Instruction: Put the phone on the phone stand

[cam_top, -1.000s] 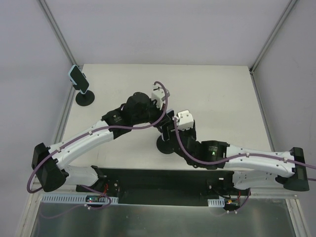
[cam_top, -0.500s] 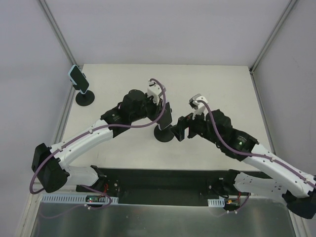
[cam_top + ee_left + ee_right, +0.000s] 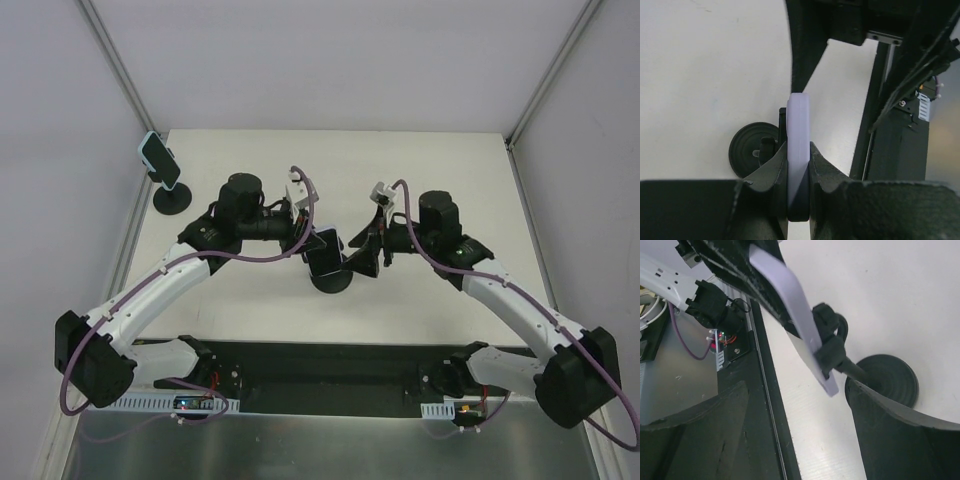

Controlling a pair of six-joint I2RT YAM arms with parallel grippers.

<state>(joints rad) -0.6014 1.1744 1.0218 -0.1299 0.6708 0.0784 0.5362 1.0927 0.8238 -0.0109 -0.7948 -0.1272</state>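
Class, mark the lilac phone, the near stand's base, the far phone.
lilac phone (image 3: 798,135): left wrist view, narrow edge.
near stand's base (image 3: 894,384): right wrist view, disc top.
far phone (image 3: 159,160): top view, its middle.

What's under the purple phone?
A black stand with a round base sits below the phone, its clamp around the phone's edge. The left gripper covers the phone's bottom end.

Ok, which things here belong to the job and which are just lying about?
Job: lavender phone, held in left jaws; black stand in the middle, right jaws open beside it.
Idle: second phone on its own stand, far left corner.
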